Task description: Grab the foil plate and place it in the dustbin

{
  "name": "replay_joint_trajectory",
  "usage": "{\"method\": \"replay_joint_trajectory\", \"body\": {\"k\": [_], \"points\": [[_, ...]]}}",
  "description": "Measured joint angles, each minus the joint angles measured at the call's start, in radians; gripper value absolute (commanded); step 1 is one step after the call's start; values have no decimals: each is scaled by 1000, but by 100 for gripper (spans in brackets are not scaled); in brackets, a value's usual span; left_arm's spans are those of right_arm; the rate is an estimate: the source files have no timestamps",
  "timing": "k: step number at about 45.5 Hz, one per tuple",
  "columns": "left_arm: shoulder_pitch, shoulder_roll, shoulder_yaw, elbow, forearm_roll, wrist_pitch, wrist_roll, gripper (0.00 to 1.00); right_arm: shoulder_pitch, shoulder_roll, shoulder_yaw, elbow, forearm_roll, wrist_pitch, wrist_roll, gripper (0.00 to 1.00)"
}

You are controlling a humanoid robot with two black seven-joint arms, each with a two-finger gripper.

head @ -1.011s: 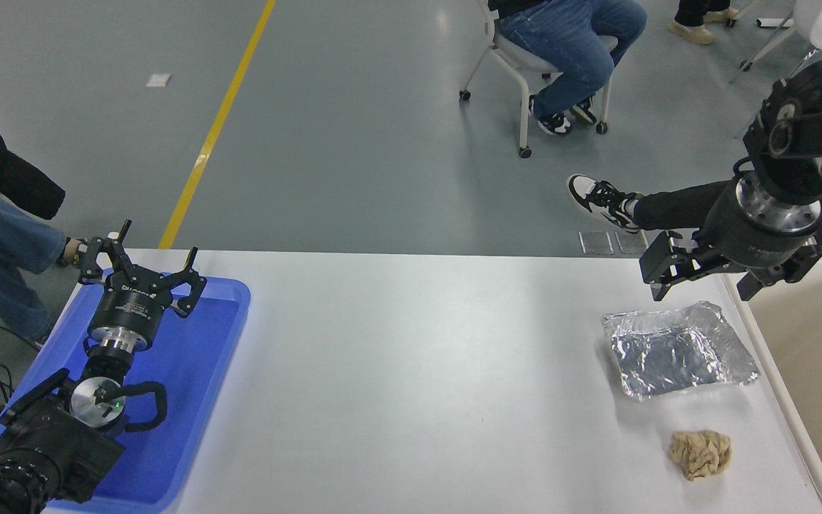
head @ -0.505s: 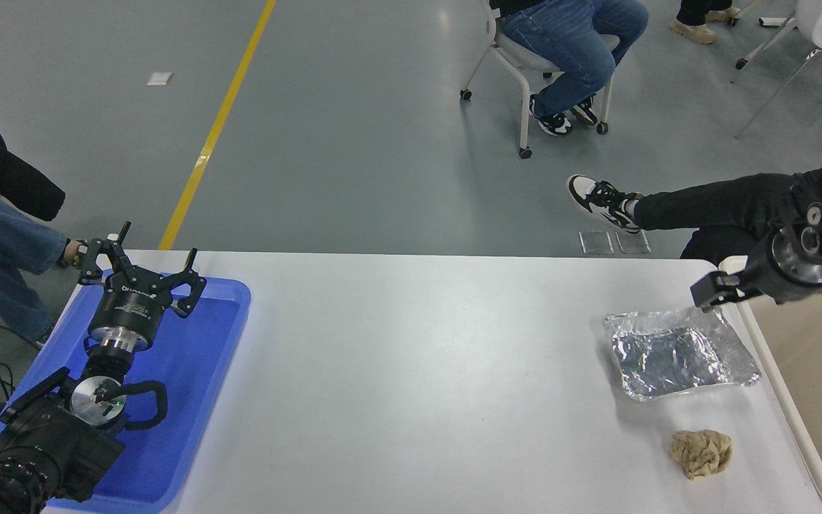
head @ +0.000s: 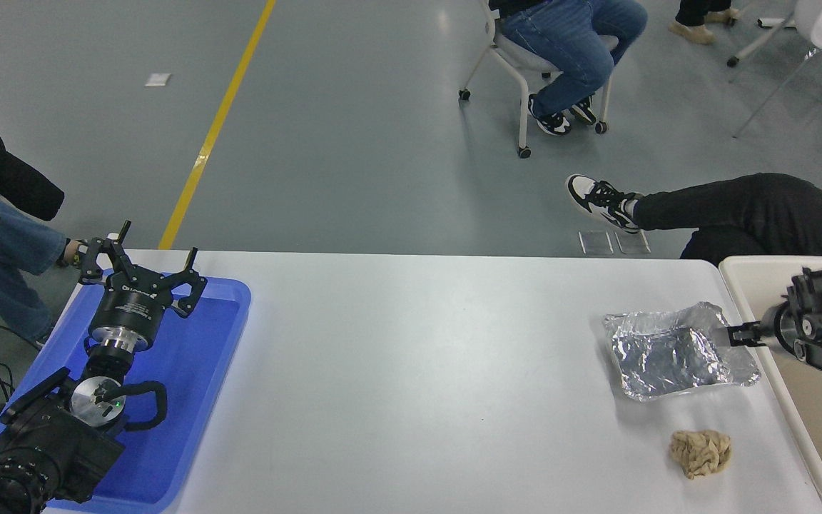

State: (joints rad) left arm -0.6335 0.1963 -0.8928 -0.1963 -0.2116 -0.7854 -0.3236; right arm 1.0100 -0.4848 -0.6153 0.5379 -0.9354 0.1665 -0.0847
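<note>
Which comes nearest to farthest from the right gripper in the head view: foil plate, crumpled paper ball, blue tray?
From the right gripper:
1. Foil plate, right at its tip, at the table's right end.
2. Crumpled paper ball, nearer the camera, below the plate.
3. Blue tray, at the table's far left, under the parked left gripper.

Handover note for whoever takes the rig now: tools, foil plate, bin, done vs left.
Right tool: low over the bin's left rim, tips at the foil plate's right wall; grip state unclear.
Left tool: open, parked over the blue tray.
Foil plate: flat on the table, beside the bin.
Paper ball: nearer than the plate.
Done: nothing yet; approach under way.
Left: grasp, lift, drop into the bin.
</note>
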Motion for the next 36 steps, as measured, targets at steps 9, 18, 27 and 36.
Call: {"method": "replay_joint_trajectory", "body": {"k": [9,18,27,36], "points": [[0,0,0,0,0,0,0,100,-65,38,67,-67,0,-16,7,100],[0,0,0,0,0,0,0,100,-99,57,134,-96,0,-23,9,88],[0,0,0,0,0,0,0,100,-122,65,200,-106,3,-26,11,52],[0,0,0,0,0,0,0,100,-141,76,243,-110,4,-26,12,29]]}}
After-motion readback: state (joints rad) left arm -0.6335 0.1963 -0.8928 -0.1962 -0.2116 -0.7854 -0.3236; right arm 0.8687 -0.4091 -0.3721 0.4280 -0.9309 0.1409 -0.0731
